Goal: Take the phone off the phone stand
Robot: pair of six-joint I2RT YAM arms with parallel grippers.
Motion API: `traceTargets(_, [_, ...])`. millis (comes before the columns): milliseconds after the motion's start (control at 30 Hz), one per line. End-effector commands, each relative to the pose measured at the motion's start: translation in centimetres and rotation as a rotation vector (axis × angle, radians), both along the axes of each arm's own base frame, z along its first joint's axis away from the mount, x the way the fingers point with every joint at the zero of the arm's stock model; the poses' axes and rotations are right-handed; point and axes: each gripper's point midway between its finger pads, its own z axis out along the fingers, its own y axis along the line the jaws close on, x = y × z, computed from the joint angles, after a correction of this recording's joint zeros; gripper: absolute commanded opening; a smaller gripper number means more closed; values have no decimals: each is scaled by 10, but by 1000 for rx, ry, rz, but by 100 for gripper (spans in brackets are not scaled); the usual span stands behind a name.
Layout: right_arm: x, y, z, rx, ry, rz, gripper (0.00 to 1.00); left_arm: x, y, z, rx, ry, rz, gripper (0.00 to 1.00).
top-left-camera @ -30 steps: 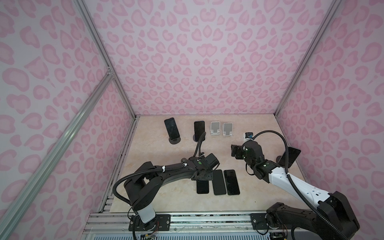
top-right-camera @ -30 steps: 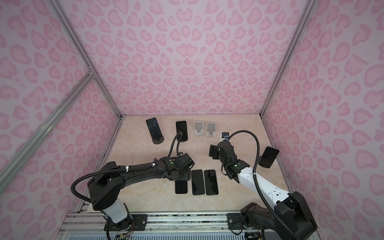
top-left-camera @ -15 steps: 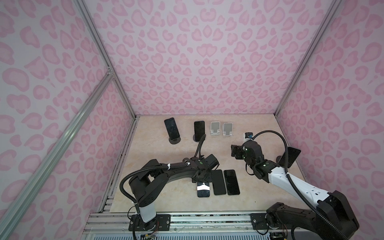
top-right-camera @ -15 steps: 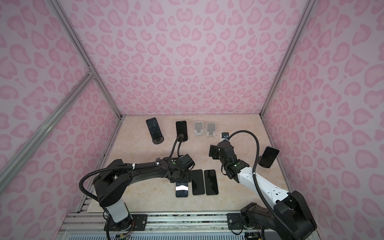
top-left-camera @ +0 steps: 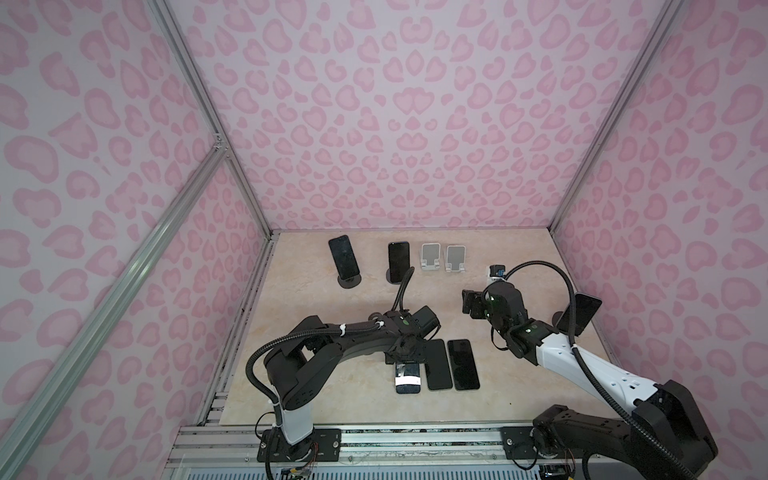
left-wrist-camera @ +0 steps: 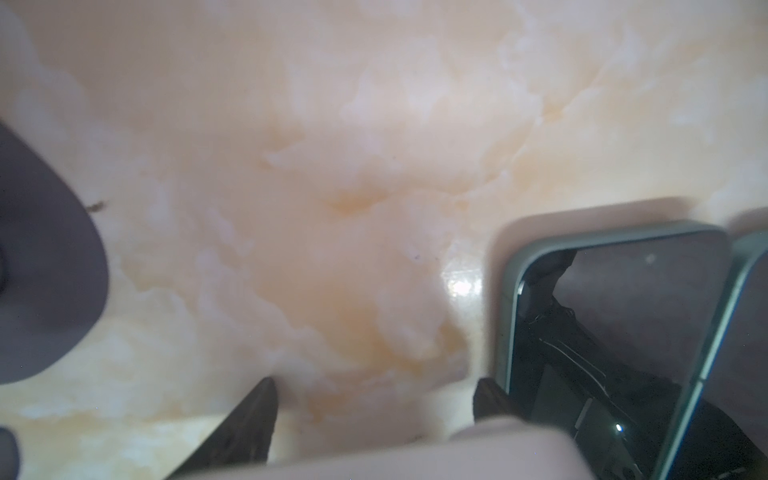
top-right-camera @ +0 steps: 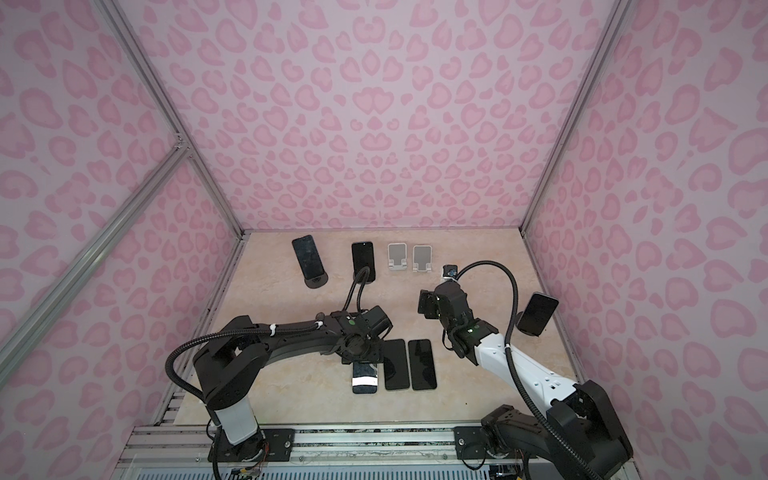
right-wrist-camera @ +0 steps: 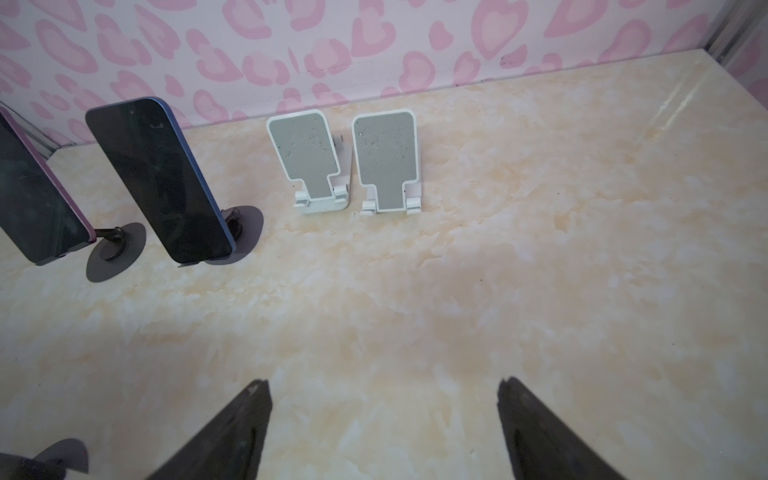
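Observation:
A phone with a white glare on its screen lies low over the table under my left gripper, which is shut across its width. In the left wrist view its pale pink edge fills the space between the gripper fingers. Three more phones lean on black phone stands: back left, back centre and far right. My right gripper hovers open and empty over bare table, facing the back row.
Two dark phones lie flat right beside the held one; the nearer shows a teal edge. Two empty white stands are at the back. A round dark stand base is near the left gripper.
The phone in my left gripper has tilted and now shows a white glare. The left arm's elbow has shifted a little. The right arm has not moved.

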Motion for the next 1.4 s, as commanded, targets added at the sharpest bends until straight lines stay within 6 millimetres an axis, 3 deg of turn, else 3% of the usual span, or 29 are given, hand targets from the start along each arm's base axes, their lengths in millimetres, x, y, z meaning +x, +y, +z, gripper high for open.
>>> traceTargets(0, [1, 0, 0, -1, -10, -3, 88, -7, -7, -12, -32, 52, 7, 76])
traceTargets(200, [1, 0, 0, -2, -9, -3, 87, -11, -6, -19, -29, 82, 28, 81])
traceTargets(500, [1, 0, -1, 2, -5, -2, 87, -14, -6, -20, -42, 92, 48, 81])
traceTargets(800, [1, 1, -1, 3, -6, 0, 87, 0, -24, 30, -164, 14, 68, 82])
traceTargets(967, [2, 1, -2, 4, -3, 3, 88, 0, -26, 45, -220, -7, 94, 82])
traceTargets(1067, [1, 1, 0, 5, -7, 2, 88, 5, -16, 56, -183, -53, 97, 83])
traceTargets(1200, [1, 1, 0, 7, -9, 4, 88, 22, 4, 89, -168, -184, 105, 83])
traceTargets(1367, [0, 3, 2, 14, -11, 12, 88, 45, 64, 134, 63, -423, 154, 87])
